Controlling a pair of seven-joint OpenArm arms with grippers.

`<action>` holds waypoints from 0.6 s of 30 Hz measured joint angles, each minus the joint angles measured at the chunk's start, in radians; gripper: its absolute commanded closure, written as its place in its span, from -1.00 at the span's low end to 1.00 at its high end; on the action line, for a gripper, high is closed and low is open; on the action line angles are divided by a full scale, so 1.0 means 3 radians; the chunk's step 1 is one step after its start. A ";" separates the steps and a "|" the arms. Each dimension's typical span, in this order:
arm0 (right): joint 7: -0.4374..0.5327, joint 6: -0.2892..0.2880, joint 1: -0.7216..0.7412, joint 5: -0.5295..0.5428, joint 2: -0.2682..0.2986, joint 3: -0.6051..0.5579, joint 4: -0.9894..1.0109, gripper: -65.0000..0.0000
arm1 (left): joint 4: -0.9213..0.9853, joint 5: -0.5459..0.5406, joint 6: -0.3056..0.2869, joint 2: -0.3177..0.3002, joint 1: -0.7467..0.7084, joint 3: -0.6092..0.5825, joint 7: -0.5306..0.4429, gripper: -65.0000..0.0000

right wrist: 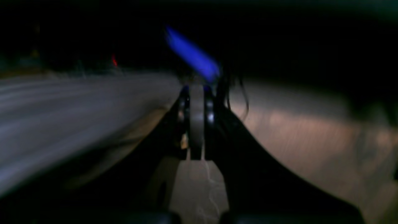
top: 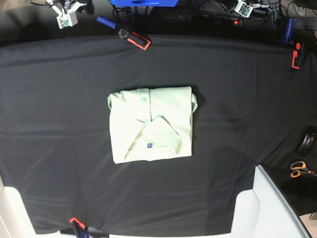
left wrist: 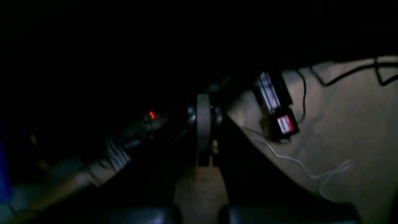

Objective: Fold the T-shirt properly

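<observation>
The T-shirt [top: 151, 124] lies folded into a neat pale mint-green rectangle in the middle of the black-covered table [top: 49, 99]. Its collar faces up, and the small dark blue label [top: 149, 146] shows near the front edge. Both grippers appear at the far edge of the base view. In the dark left wrist view my left gripper [left wrist: 203, 124] is shut with nothing between its fingers, over a pale floor. The blurred right wrist view shows my right gripper [right wrist: 196, 121] shut and empty too. The shirt appears in neither wrist view.
White panels sit at the front right [top: 267, 208] and front left [top: 7, 213] corners. Orange-black clamps [top: 133, 38] [top: 295, 54] hold the cloth at the back edge. Scissors [top: 298, 169] lie off the right side. A clamp and cables [left wrist: 284, 124] lie on the floor.
</observation>
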State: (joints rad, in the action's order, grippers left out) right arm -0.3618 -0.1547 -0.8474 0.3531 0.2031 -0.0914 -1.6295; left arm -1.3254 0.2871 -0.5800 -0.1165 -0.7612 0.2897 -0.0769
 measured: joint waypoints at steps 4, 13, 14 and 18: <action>0.0010 0.0033 0.0434 -0.0018 -0.0025 0.0020 0.0880 1.00 | 0.0882 -0.0008 0.0010 0.0008 0.0459 -0.0005 -0.0023 1.00; 0.0409 0.0032 0.1946 -0.0356 -0.0025 0.0008 0.4102 1.00 | 0.3229 0.0234 0.0025 -0.0047 0.1649 0.0010 -0.0085 1.00; 0.0586 0.0039 0.2135 -0.0551 -0.0034 0.0013 0.4449 1.00 | 0.3494 0.0454 0.0024 -0.0047 0.1802 0.0006 -0.0067 1.00; 0.1108 0.0020 0.2590 -0.1115 -0.0161 0.0015 0.5303 1.00 | 0.4032 0.1050 0.0355 0.0042 0.2110 0.0042 -0.0069 1.00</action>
State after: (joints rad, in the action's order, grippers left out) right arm -0.0296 -0.1486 -0.0704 0.0185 0.1547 -0.0868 -0.0387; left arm -0.1158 0.6022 -0.4736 -0.1040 -0.1284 0.3023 -0.0975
